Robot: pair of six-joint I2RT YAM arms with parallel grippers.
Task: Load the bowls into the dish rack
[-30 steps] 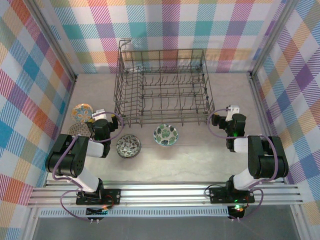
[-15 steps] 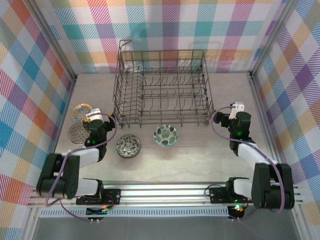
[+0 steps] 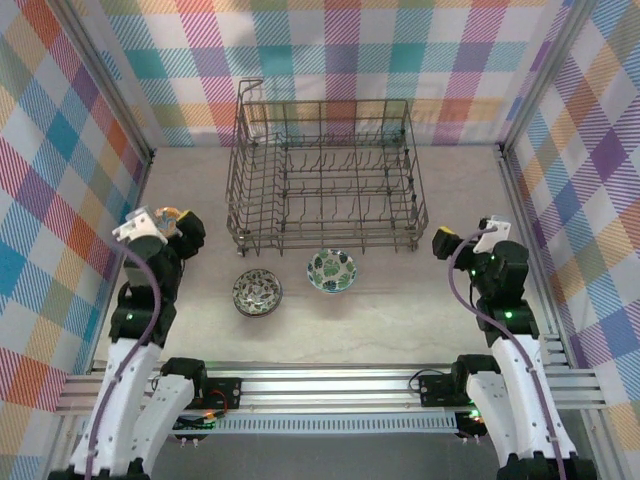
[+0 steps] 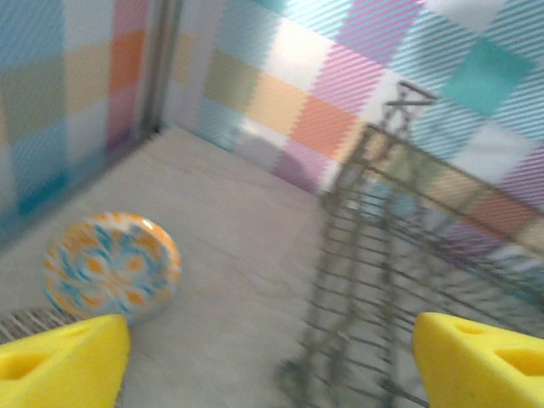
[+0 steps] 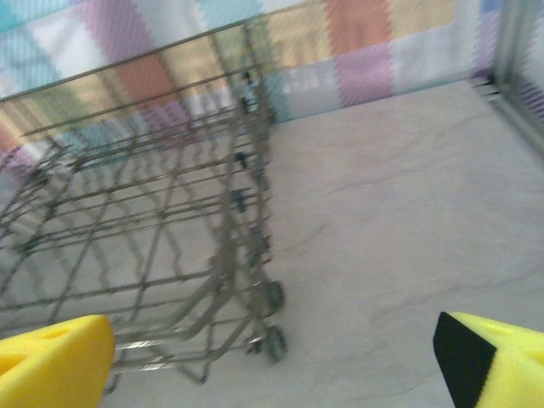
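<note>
On the table (image 3: 400, 300), before the unloaded dish rack (image 3: 330, 235): green-leaf bowl (image 3: 331, 270), dark grey bowl (image 3: 257, 292). Left gripper (image 4: 272, 357) raised high above the table, jaws wide, empty. Right gripper (image 5: 280, 357) likewise wide, empty.

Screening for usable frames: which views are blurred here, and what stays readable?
Top external: sharp and evenly lit, with the dish rack crisp. Left wrist: blurred, with the orange-teal bowl smeared but recognisable. Right wrist: blurred too, the rack wires soft.
</note>
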